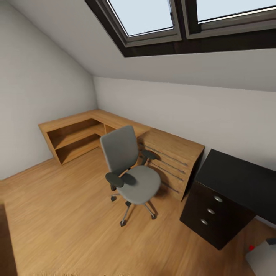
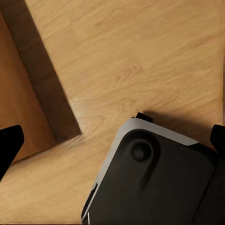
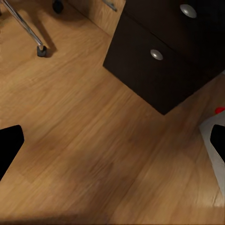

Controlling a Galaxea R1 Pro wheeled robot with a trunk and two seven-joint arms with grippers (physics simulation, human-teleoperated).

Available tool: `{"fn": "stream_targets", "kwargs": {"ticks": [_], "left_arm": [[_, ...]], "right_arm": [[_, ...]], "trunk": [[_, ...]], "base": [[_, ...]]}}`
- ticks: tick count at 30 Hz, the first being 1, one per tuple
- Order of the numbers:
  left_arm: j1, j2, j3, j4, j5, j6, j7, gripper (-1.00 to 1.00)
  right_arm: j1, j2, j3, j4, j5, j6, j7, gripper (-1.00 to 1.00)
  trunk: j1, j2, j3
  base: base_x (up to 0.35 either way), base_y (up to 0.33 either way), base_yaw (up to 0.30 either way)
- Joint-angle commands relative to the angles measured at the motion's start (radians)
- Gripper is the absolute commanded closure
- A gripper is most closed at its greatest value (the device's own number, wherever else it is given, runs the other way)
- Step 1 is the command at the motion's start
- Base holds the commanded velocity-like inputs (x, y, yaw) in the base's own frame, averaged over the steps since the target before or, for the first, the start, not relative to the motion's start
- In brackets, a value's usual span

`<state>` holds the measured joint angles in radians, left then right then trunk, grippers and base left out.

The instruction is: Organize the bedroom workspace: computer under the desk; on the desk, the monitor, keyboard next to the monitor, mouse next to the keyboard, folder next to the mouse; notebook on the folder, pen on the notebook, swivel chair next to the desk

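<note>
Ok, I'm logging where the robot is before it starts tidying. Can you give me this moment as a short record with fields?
room: attic bedroom, wooden floor, skylight windows in the sloped ceiling
desk: wooden L-shaped desk along the walls, top bare where visible
swivel chair: grey swivel chair in front of the desk, seat bare
other furniture: black drawer cabinet right of the desk
left gripper: fingertips at the frame edges, apart, over the floor
right gripper: fingertips apart, over the floor near the cabinet
held: nothing in either gripper
</note>
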<state>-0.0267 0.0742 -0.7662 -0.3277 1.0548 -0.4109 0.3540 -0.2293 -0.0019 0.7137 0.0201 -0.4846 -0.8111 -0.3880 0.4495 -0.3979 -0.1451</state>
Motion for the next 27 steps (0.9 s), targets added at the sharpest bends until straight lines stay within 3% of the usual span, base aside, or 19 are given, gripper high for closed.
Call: {"fn": "stream_targets", "kwargs": {"ticks": [1,11,27], "left_arm": [[-0.001,0.001,-0.009,-0.002,0.005,-0.003,0.008,-1.0],[-0.001,0.001,-0.008,-0.002,0.005,-0.003,0.008,-1.0],[-0.001,0.002,-0.008,0.006,0.005,-0.003,0.008,-1.0]], "right_arm": [[-0.001,0.0,0.008,0.001,-0.003,-0.002,-0.005,-1.0],[-0.001,0.0,0.009,0.001,-0.003,-0.002,-0.005,-1.0],[-0.001,-0.001,0.007,0.001,-0.003,-0.002,-0.005,-1.0]], "trunk": [[0.001,-0.002,-0.003],[0.001,-0.002,-0.009],[0.001,-0.002,-0.018]], "base": [[0.0,-0.319,0.277],[0.0,-0.228,0.277],[0.0,-0.012,0.277]]}}
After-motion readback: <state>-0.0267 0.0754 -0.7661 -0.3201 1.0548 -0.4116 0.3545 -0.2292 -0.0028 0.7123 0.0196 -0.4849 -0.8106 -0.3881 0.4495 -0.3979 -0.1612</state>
